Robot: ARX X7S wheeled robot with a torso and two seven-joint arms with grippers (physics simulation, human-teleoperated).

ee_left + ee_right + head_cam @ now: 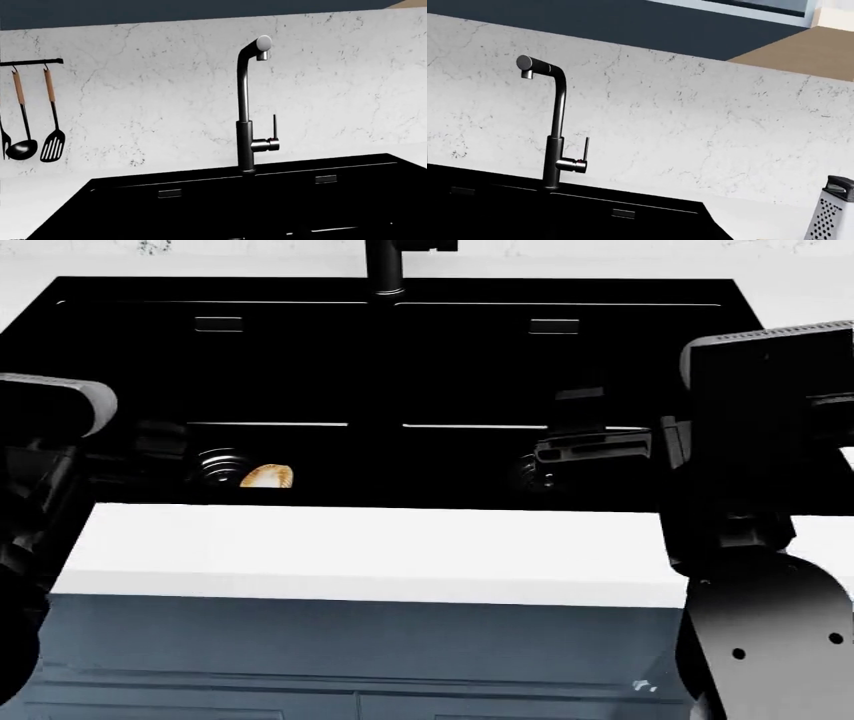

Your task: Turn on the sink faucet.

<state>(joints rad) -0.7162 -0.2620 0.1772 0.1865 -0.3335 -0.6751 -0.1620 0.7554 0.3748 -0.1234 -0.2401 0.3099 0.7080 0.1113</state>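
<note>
The sink faucet is a black upright post with a curved spout, a shiny side stub and a thin lever handle standing upright. It also shows in the right wrist view and, cut off at its base, in the head view. The black double sink lies below it. My left gripper and right gripper hang low over the front of the basins, well short of the faucet. They are dark against the black sink, so their jaws do not show.
A ladle and a slotted spatula hang from a rail on the marble backsplash, left of the faucet. A metal grater stands on the counter right of the sink. A small orange object lies by the left drain.
</note>
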